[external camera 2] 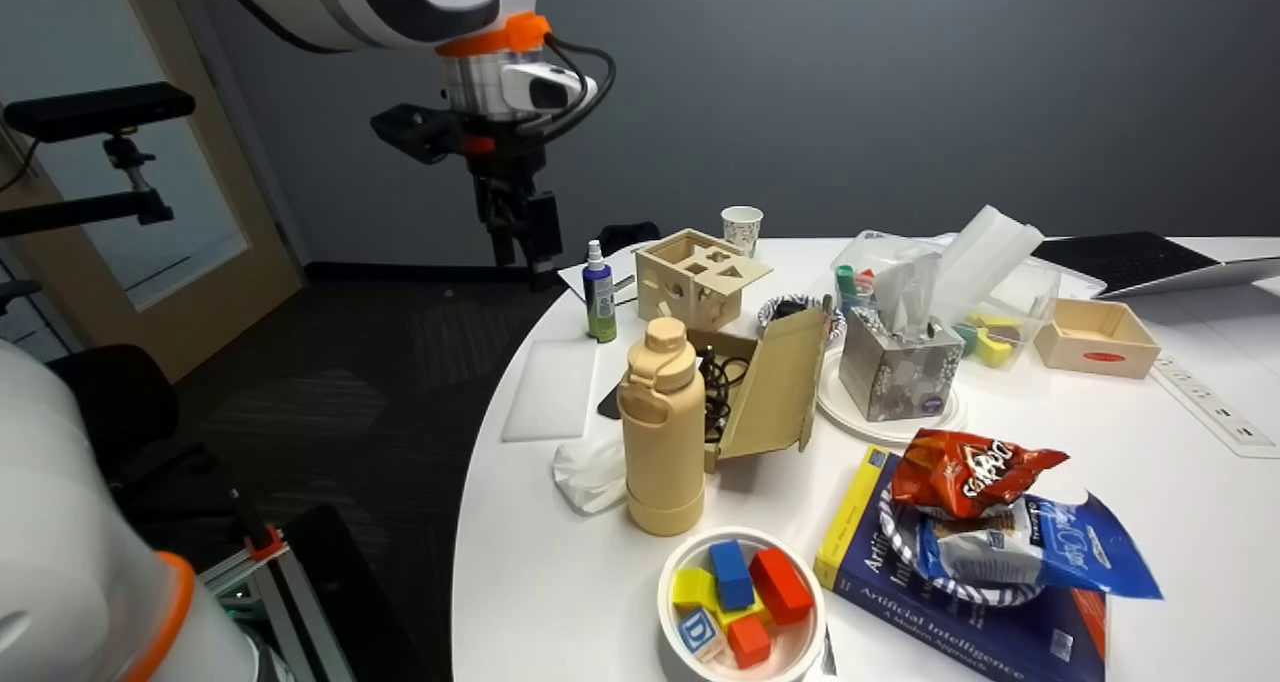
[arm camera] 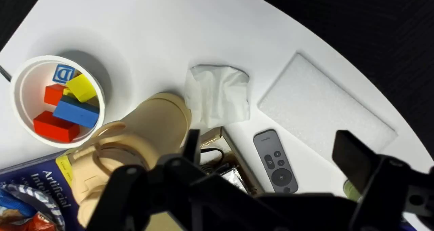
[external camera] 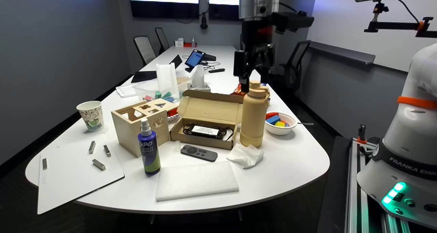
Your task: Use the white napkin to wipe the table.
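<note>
In the wrist view, the white bowl (arm camera: 28, 88) contains red blocks (arm camera: 56, 126), a blue block (arm camera: 76, 111), yellow blocks (arm camera: 82, 87) and a letter block (arm camera: 63, 73) marked D. In an exterior view, the cardboard box (external camera: 201, 142) stands with its lid (external camera: 210, 110) raised at the far side; it contains a white-labelled black unit (external camera: 205, 132) and a black cable (external camera 2: 713, 397). The wooden shape-sorter box (external camera: 126, 132) stands to the left of the cardboard box. The tan water bottle (external camera: 252, 120) stands upright to the right, between the cardboard box and the white bowl. In an exterior view, the tissue box (external camera 2: 905, 387) has a tissue (external camera 2: 908, 297) projecting from its top. The striped basket (external camera 2: 985, 595) rests on the Artificial Intelligence book (external camera 2: 950, 627) and holds a red snack bag (external camera 2: 955, 472) and a blue snack bag (external camera 2: 1080, 552).

The jaws of the gripper (arm camera: 269, 148) stand apart, with the fingertips (arm camera: 347, 153) widely spaced at left and right of the wrist view. The gripper is raised above the table (external camera: 293, 164); the remote control (arm camera: 275, 158), lying on that table, shows in the gap. The crumpled white napkin (arm camera: 218, 95) lies on the table, outside the gap, above the left-hand fingertip in the wrist view and on the table-edge side. In an exterior view, the napkin lies just beside the near side of the tan water bottle's base; contact between the two cannot be confirmed.
</note>
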Controlling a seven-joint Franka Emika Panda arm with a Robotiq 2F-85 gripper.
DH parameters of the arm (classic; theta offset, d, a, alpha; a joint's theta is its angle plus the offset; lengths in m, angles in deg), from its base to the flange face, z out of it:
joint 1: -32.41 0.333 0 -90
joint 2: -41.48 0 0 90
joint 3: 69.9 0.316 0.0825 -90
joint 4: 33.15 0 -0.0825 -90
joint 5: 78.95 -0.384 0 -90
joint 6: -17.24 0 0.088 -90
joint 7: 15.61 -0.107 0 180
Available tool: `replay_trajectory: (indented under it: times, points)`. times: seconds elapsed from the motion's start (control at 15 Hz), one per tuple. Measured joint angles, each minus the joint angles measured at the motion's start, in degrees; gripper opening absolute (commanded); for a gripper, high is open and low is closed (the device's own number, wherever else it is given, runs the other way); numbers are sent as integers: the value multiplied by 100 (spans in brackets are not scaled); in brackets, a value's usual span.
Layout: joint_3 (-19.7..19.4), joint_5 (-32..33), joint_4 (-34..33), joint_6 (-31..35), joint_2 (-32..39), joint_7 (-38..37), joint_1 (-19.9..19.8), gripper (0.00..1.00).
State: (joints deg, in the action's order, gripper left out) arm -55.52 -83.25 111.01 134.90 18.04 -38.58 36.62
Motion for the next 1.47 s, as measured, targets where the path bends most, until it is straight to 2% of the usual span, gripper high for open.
replay_trajectory:
  times: [0.27,0.6,1.0,1.47]
  points:
    - [102,167,-4,937,1078,-520,-5,100]
    - [-33,911,-90,1986,2531,-1555,-6,100]
    - [-546,1117,-385,2290,3719,-2381,429,100]
    - [-1045,1113,-635,2522,4405,-2926,831,100]
